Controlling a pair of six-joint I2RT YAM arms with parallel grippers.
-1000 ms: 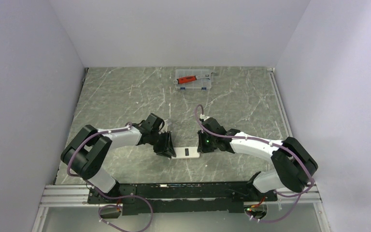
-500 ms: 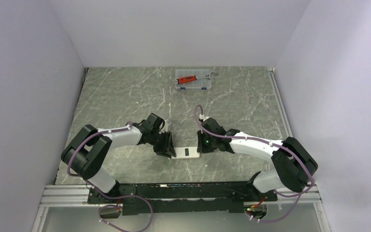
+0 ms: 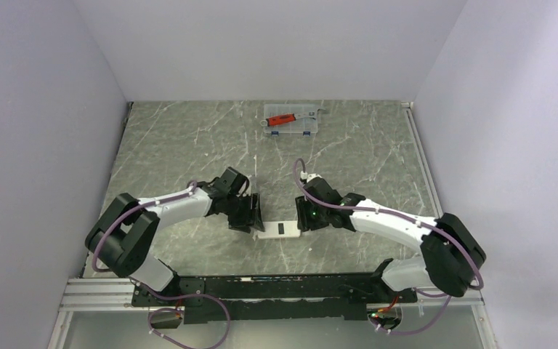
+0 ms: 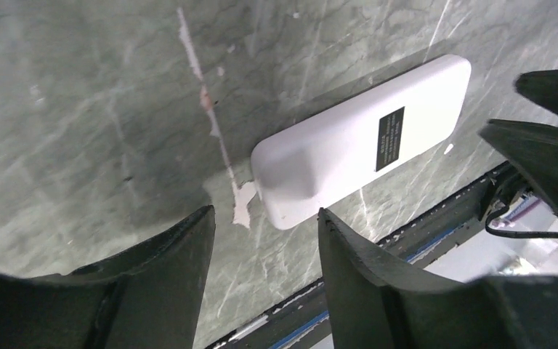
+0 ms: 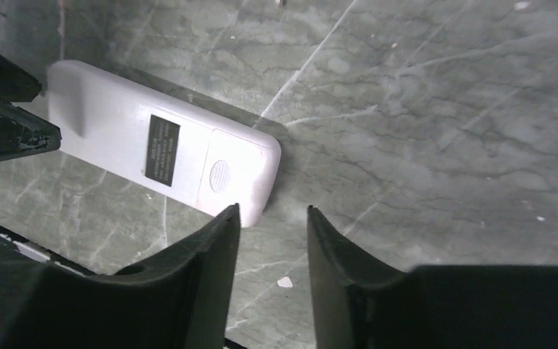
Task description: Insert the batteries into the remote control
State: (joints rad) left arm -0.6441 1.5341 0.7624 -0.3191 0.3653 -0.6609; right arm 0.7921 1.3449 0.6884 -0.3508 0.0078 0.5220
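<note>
Remote control (image 3: 280,230): we see it flat on the marble table (image 3: 189,138), white back up, between both grippers, close to the near edge.
Left gripper (image 4: 265,218): jaws parted, holding nothing, at its rounded left end.
Right gripper (image 5: 272,212): jaws apart, holding nothing, at its right end.
Right wrist only: oval dimple (image 5: 219,175) in the back.
Black label (image 5: 163,156): unreadable to us.
Top view only: clear case (image 3: 301,125) with red-handled tool (image 3: 282,118), far edge.

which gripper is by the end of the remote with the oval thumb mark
The right gripper: the remote control end beside it shows a seam and an oval mark. The end by the left gripper is plain white.
</note>
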